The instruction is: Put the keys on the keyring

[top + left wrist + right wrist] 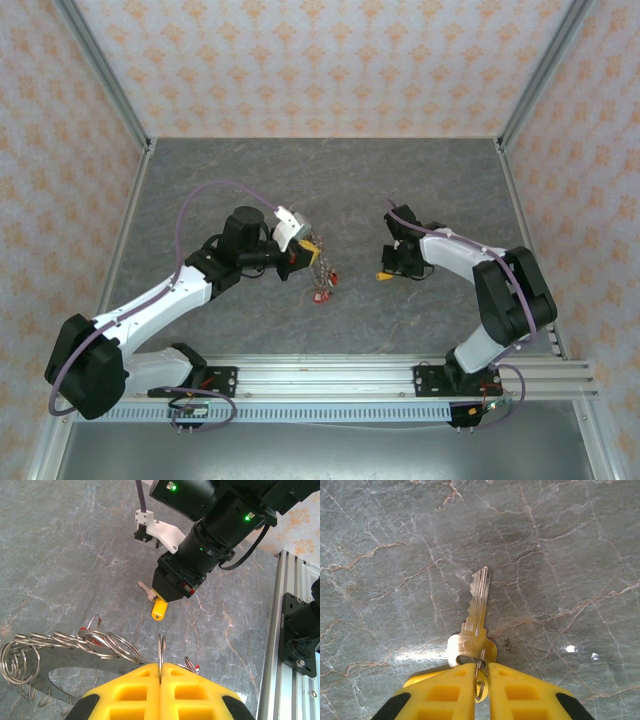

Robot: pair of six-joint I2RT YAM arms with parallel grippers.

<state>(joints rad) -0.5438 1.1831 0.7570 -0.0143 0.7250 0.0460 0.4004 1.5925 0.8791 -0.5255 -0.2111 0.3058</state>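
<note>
One gripper is pinched tight. Left gripper (161, 667) squeezes one ring of the keyring (75, 641). Right gripper (482, 667), to the right of the keyring, is still part open around the small ring on a key (478, 602).

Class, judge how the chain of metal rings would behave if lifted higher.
Probably floppy: the chain of rings trails loosely link by link from the left fingers. Its thin, shiny wire might slip; loose links would likely swing.

Bright, even light, likely overhead; small glare on table (570, 649).
</note>
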